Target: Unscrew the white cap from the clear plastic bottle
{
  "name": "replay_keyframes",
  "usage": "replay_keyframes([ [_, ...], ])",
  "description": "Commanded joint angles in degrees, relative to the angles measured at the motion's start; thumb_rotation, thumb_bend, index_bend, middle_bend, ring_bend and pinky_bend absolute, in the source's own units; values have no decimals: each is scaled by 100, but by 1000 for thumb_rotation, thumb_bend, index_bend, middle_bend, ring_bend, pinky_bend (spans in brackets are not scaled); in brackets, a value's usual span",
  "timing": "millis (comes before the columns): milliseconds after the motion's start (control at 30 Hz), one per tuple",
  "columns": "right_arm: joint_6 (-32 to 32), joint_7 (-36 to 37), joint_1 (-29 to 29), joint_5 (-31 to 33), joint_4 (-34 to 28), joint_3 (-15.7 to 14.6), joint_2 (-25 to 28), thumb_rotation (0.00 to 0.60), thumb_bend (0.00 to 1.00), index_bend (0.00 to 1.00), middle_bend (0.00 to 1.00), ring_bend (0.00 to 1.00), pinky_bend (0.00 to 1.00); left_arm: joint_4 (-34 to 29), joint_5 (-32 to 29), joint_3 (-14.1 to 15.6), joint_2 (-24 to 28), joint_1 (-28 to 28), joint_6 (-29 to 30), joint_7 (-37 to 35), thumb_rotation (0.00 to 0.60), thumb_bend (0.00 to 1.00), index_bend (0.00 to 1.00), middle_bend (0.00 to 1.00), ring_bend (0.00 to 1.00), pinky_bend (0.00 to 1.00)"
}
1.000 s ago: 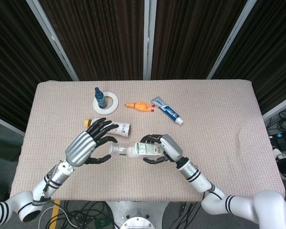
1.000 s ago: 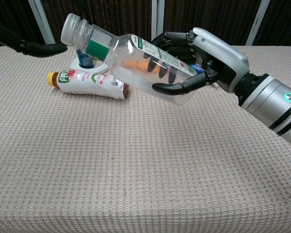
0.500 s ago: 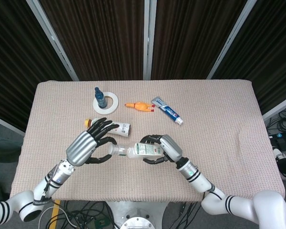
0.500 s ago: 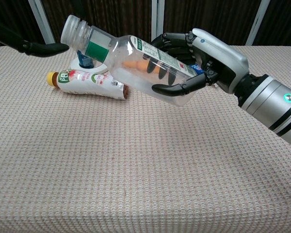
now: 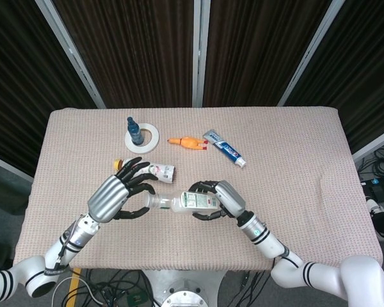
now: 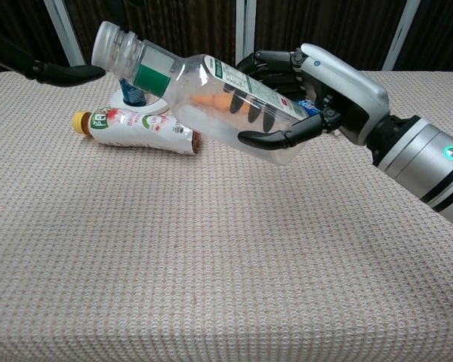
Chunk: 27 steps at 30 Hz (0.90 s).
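Observation:
My right hand [image 5: 221, 197] grips the clear plastic bottle [image 5: 191, 202] around its body and holds it above the table. In the chest view the bottle [image 6: 211, 98] tilts, its whitish cap end [image 6: 109, 44] raised to the upper left, with my right hand [image 6: 334, 83] wrapped around the base half. My left hand [image 5: 117, 195] hovers by the cap end [image 5: 151, 200] with its fingers spread above and below it, holding nothing. Only one dark left fingertip [image 6: 60, 74] shows in the chest view, just beside the neck.
A labelled bottle with a yellow cap [image 6: 140, 130] lies on the cloth under the raised bottle. Further back are a small blue bottle [image 5: 134, 131] in a white tape roll [image 5: 150, 137], an orange toy [image 5: 185, 143] and a toothpaste tube [image 5: 224, 148].
The bottle's cap end has shifted very slightly to the left. Both hands otherwise keep their places.

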Motion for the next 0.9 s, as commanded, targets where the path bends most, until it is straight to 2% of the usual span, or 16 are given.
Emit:
replay_keyframes([
  [33,4,-4,-1,1,-5,4,12,600,456,780,586,473,584,2,7,-4,6,0,10,6,600,261,468,333,120,41],
  [300,42,-57,-48,19,-41,-1,89,600,456,779,586,477,587,60,-26,-34,27,23,56,13,600,260,467,373,160,42],
  [467,100,-240,-161,0,-121,-84,337,600,456,781,586,476,587,197,-192,-30,165,111,33,112,600,260,467,375,160,43],
  [567,59,-507,-254,40,-165,-151,581,600,456,781,586,476,587,287,-434,78,330,148,-310,440,600,260,465,375,160,43],
  [700,-203,-1015,-326,134,-194,-264,917,600,456,780,586,473,587,420,-775,255,398,128,-961,1323,600,260,461,375,160,41],
  [900,-409,-1426,-436,290,-324,-317,1195,600,456,770,586,472,587,747,-1315,382,75,-32,-1883,1952,600,258,456,370,160,38],
])
